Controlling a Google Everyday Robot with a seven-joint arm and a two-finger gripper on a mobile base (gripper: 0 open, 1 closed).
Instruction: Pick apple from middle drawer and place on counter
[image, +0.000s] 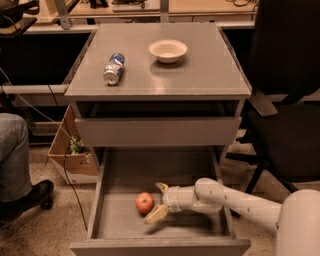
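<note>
As apple (145, 202) lies in mid drawer (192, 226), gripper (156, 201) just beside, jaws apart.

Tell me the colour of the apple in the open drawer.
The apple is red-orange, seen in the camera view; the gripper sits open beside it.

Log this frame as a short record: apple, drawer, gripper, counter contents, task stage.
apple: small red-orange apple, on drawer floor, front left
drawer: deep grey metal middle drawer, pulled open
gripper: two-finger gripper, open, inside drawer just right of apple, not closed on it
counter: glossy grey counter holds crushed silver-blue can and beige bowl
stage: apple not yet grasped
</note>
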